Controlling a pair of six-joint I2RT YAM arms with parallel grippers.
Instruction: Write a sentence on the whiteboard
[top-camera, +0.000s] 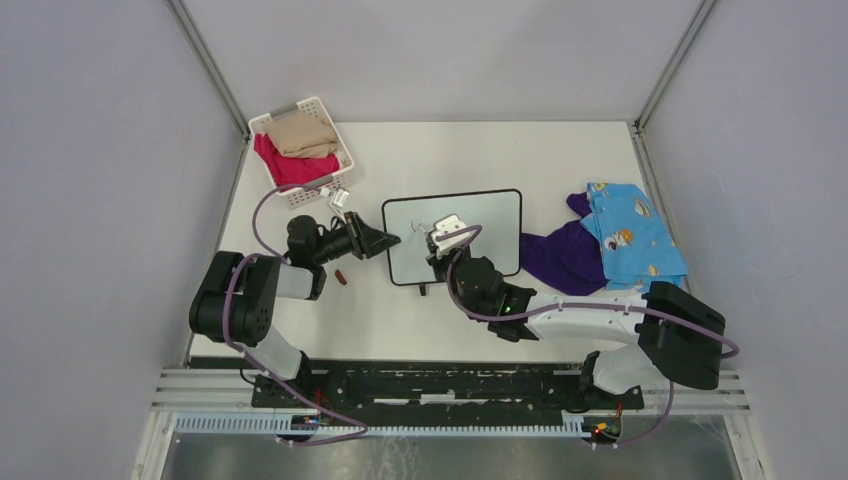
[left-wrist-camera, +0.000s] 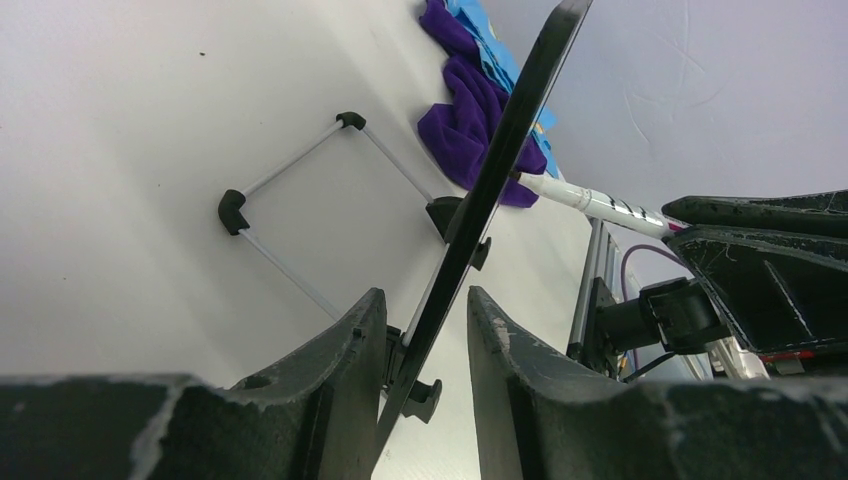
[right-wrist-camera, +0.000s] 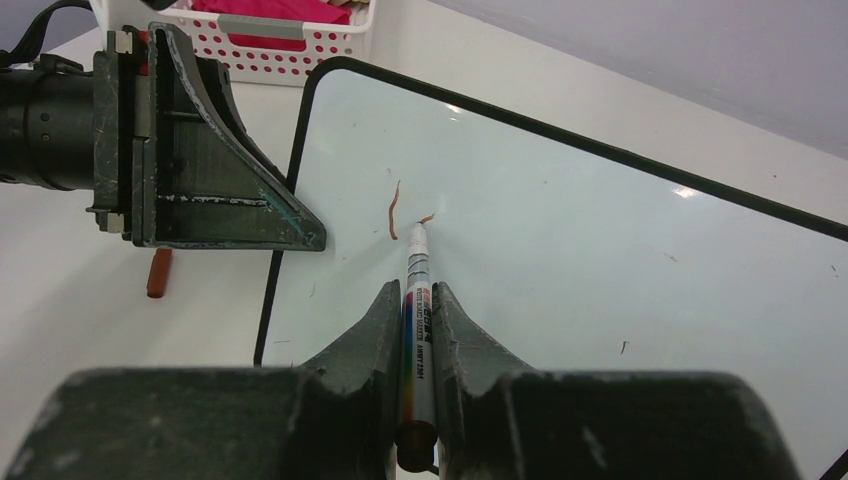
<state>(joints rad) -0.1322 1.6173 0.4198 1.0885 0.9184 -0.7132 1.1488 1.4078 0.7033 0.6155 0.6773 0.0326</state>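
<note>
The whiteboard (top-camera: 470, 225) stands tilted on its wire stand (left-wrist-camera: 300, 170) at the table's middle. It carries two short red strokes (right-wrist-camera: 394, 210) near its left side. My right gripper (top-camera: 447, 232) is shut on a white marker (right-wrist-camera: 417, 300), whose tip touches the whiteboard (right-wrist-camera: 600, 260) by the strokes. My left gripper (top-camera: 385, 241) straddles the board's left edge (left-wrist-camera: 500, 150). Its jaws stand apart in the left wrist view (left-wrist-camera: 425, 295): the frame lies against one finger and a gap shows to the other. A red marker cap (top-camera: 341, 277) lies on the table left of the board.
A white slatted basket (top-camera: 300, 150) with pink and beige cloth stands at the back left, close behind the left gripper. Purple cloth (top-camera: 560, 255) and a blue patterned cloth (top-camera: 630, 235) lie right of the board. Rails run along the near edge.
</note>
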